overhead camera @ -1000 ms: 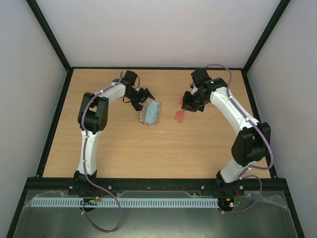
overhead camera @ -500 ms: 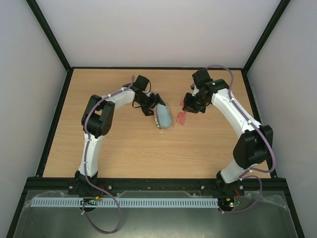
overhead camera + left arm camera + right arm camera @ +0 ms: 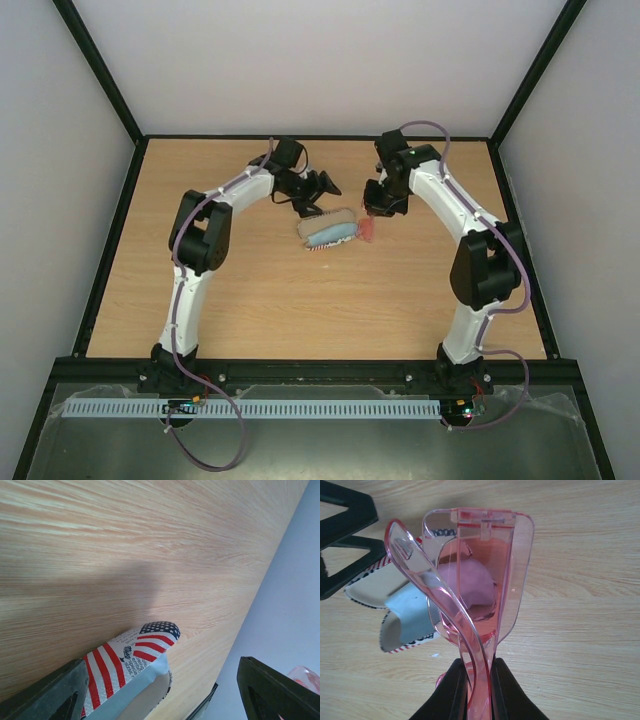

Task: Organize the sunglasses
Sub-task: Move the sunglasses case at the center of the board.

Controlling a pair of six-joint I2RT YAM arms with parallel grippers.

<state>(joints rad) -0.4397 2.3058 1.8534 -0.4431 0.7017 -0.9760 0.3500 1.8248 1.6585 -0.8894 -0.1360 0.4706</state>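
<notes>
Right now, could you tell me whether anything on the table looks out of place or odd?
Nothing looks spilled or broken. One oddity: the case lies open with a blue cloth sitting in its mouth, just where the sunglasses, pinched in the right gripper, would have to go.

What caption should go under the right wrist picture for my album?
Right tool pinching pink see-through sunglasses beside the open flag-patterned case on the wooden table.
</notes>
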